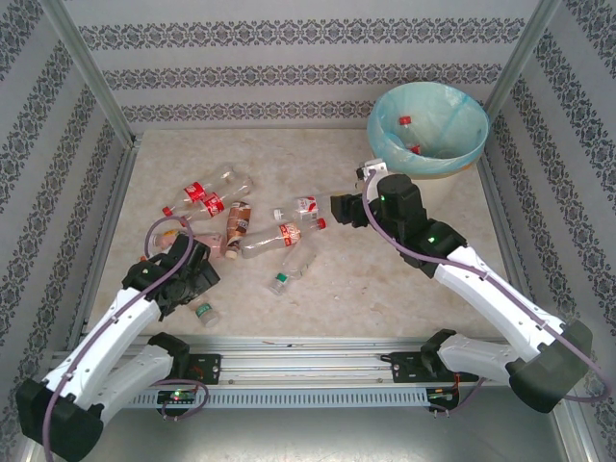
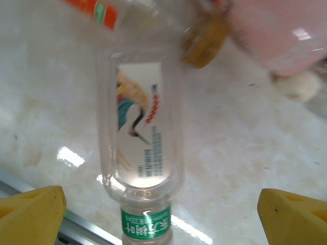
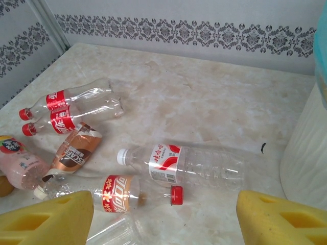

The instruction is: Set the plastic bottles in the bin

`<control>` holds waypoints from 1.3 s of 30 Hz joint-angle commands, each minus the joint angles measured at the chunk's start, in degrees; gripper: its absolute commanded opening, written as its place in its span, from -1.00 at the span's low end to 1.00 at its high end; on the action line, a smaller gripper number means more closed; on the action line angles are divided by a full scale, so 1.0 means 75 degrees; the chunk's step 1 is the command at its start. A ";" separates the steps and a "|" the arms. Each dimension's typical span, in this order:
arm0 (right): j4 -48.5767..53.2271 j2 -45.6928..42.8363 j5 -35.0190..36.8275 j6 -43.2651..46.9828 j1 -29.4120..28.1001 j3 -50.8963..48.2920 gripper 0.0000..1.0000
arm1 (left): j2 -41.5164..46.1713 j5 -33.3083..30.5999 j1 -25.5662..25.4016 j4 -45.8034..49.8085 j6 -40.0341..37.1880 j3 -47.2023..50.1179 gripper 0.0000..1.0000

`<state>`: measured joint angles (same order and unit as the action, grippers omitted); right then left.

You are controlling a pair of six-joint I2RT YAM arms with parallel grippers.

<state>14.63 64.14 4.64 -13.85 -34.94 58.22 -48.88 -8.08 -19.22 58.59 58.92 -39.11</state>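
Your left gripper (image 2: 161, 217) is spread wide, yellow pads (image 2: 31, 213) either side of the green-capped bottle (image 2: 140, 148) and touching nothing. That btl lies flat on the table (image 2: 245, 153), cap toward the wrist, just beside the metal rail (image 2: 76, 224) at the near edge. Your right gripper (image 3: 163, 222) is apart too, w/ nothing pinched, hanging over the loose pile near the bin (image 1: 448, 106).

Risks, as I judge them:
- **Grip point:** the pads look set to meet the btl low, around neck and shoulder, not mid-body. Squeeze there and a slick, thin-walled cylinder can squirt forward or pivot, then roll against the rail.
- **Neighbours:** its far end lies close to other btls, where an orange label (image 2: 97, 11) and a pink bottle (image 2: 281, 30) show. A skewed lift prob. drags or knocks them.
- **Arm clash:** the bin sits in the far right corner, well apart from your left arm, and the right arm stands between. Cross over carelessly and the arms could clash.

Containers: the bin's turquoise liner holds what looks like one btl (image 1: 415, 148), red showing on it — too small to tell more, and the rest of the liner looks bare. The other plastic bottles (image 1: 241, 221) lie on the table, capped and seemingly empty, incl. a white-capped bottle (image 3: 179, 166) and a red-capped bottle (image 3: 127, 194) just ahead of the right gripper.
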 commanded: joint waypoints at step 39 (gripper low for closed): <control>0.0485 -0.1719 0.1113 -0.0327 -0.1120 -0.0196 0.44 | 0.1912 0.1824 0.0861 -0.0780 -0.1101 -0.0622 -0.33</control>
<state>17.45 53.30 10.52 -16.38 -42.65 57.60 -33.76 3.49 -13.37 50.70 52.82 -40.93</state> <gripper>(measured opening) 0.722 0.472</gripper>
